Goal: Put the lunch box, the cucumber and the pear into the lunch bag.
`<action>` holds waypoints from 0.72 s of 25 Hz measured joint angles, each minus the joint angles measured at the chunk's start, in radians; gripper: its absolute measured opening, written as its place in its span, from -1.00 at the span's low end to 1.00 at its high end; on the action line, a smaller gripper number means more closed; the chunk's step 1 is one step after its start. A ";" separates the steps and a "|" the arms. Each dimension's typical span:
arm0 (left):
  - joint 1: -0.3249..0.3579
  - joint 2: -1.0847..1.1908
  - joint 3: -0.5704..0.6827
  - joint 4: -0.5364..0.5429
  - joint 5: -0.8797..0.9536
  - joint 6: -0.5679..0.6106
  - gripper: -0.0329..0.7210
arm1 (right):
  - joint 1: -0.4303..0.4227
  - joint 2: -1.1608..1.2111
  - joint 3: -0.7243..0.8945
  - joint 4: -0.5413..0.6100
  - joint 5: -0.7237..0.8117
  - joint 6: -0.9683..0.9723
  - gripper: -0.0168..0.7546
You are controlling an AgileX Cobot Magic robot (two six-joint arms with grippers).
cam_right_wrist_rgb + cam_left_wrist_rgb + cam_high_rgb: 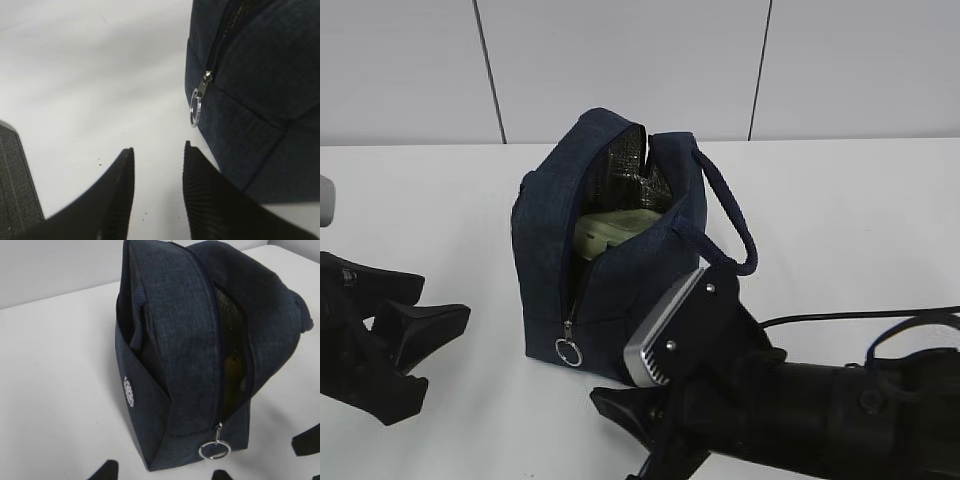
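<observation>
left gripper (425, 325): raised above the table at the left edge of the exterior view, jaws spread, nothing between them. Its own wrist view shows the lunch bag up close, with the black fingertips (102, 471) at the bottom edge.
table (840, 200): white, bare around the bag.
lunch bag (610, 265): upright mid-table, between the two arms, touching neither. Zipper run down to the bottom of the front edge, mouth gaping.
ring pull (569, 352): silver, hanging at the zipper's low end near the bag base; also seen at (195, 111).
lunch box (610, 232): pale green lid visible inside the open mouth, down in the bag.
pear: yellowish patch deep in the opening in the left wrist view (234, 365); likely it, can't confirm.
cucumber: can't tell, not visible in any view.
handle (730, 215): thick loop off the bag's right side.
right gripper (157, 165): low at front right, jaws parted, holding nothing, tips just beside the bag's base corner, short of the ring pull.
</observation>
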 joint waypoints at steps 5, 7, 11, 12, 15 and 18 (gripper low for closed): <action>0.000 0.000 0.000 0.000 0.000 0.000 0.00 | 0.000 0.074 -0.056 -0.022 -0.004 0.003 -0.27; 0.000 0.000 0.000 0.000 0.000 0.000 0.00 | 0.000 0.110 -0.087 -0.022 -0.004 0.003 -0.27; 0.000 0.000 0.000 0.000 0.000 0.000 0.00 | 0.000 0.170 -0.133 -0.013 -0.004 0.005 -0.27; 0.000 0.000 0.000 0.000 0.000 0.000 0.00 | 0.000 0.183 -0.140 -0.011 -0.002 0.005 -0.27; 0.000 0.000 0.000 0.000 0.000 0.000 0.00 | 0.000 0.205 -0.148 0.027 -0.002 0.003 -0.27; 0.000 0.000 0.000 0.000 0.000 0.000 0.00 | 0.000 0.214 -0.150 0.091 -0.002 -0.023 -0.27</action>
